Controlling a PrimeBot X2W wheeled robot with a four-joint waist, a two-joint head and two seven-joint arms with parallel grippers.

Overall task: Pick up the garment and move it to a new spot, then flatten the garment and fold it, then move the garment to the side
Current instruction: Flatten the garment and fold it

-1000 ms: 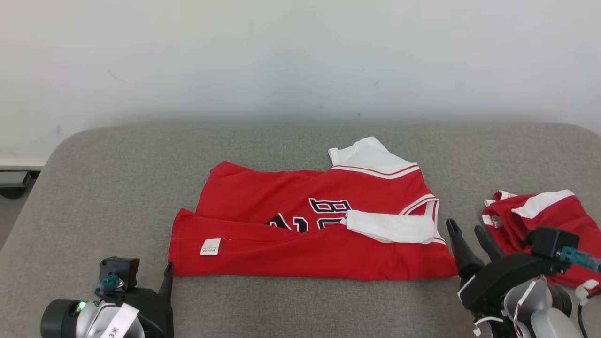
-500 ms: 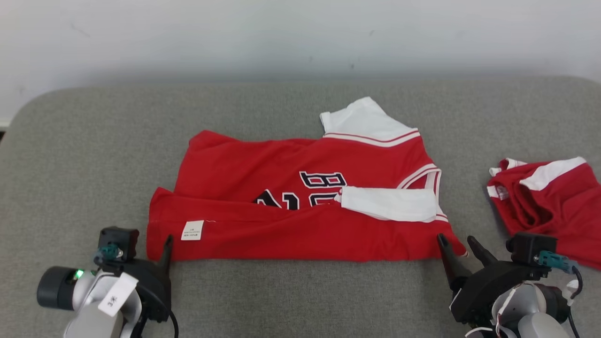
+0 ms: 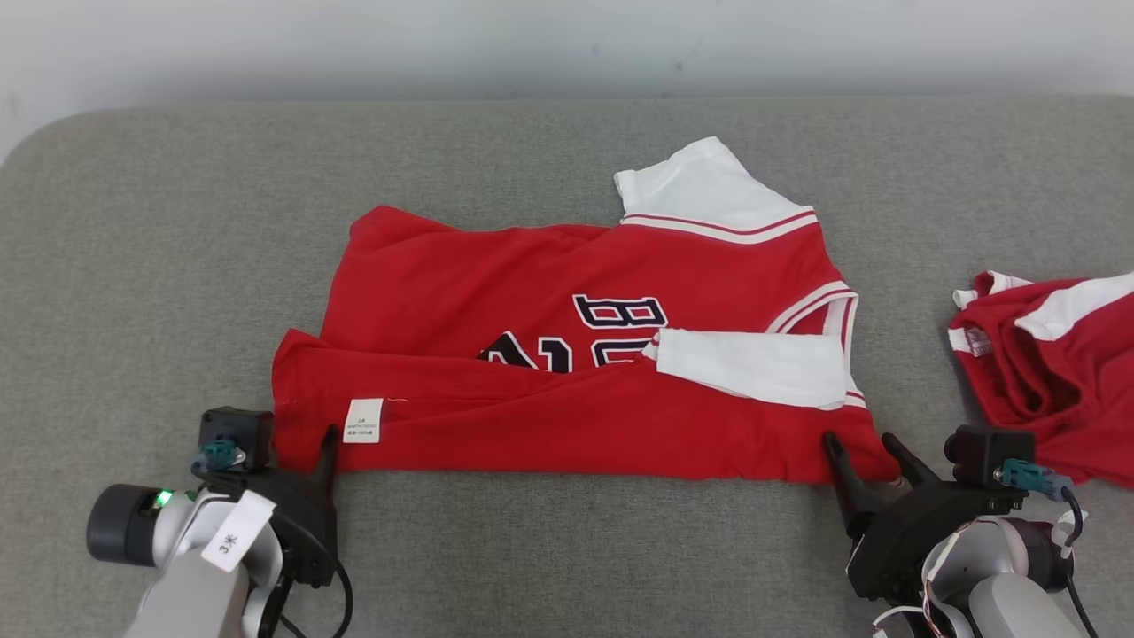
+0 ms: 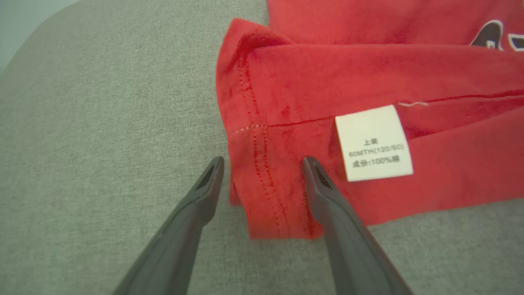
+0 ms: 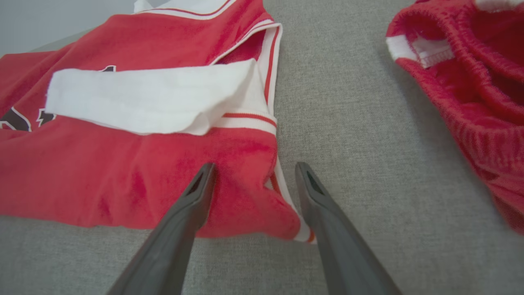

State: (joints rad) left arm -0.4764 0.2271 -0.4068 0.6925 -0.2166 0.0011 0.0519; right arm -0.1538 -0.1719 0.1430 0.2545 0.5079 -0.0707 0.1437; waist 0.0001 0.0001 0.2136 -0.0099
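The garment (image 3: 532,292) is a red jersey with white sleeves and dark lettering. It lies flat on the grey padded surface (image 3: 133,266) with its near long edge folded over. A white care label (image 4: 374,141) shows near its left end. My left gripper (image 3: 301,439) is open at the near-left corner, and the left wrist view has that hem corner (image 4: 266,196) lying between the fingers of the left gripper (image 4: 263,160). My right gripper (image 3: 858,439) is open at the near-right corner. In the right wrist view, the right gripper (image 5: 256,165) straddles the trimmed corner (image 5: 262,205).
A second red and white garment (image 3: 1045,372) lies crumpled at the right, close to my right arm, and appears again as a red heap (image 5: 470,82). A pale wall (image 3: 567,35) runs behind the surface. Bare grey padding stretches to the left and far side.
The head camera has tilted down, shifting the whole picture. Both grippers have moved down, staying open, and their fingers now straddle the garment's two near corners.
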